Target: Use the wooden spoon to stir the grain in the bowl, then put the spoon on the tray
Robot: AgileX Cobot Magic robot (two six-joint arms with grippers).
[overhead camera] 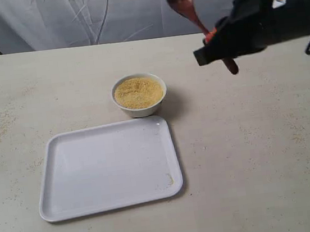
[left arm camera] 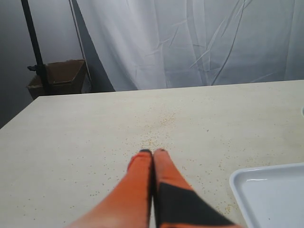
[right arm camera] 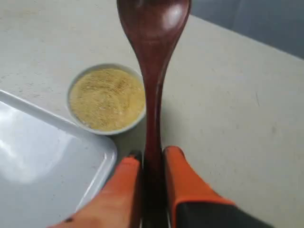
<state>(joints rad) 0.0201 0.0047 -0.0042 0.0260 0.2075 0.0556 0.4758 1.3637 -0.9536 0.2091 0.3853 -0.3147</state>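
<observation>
The wooden spoon was held aloft over the bench!
Its handle was clamped in the right pincer, well apart from the bowl, where the grain was heaped; the tray was set just beside that bowl, and the left pincer was pressed closed, empty.

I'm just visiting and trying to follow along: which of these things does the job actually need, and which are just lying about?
Part of the job: wooden spoon, held in the right end effector; bowl; grain; tray.

Just lying about: stray granules on the table; cardboard box; white curtain; the shut, empty left end effector.
</observation>
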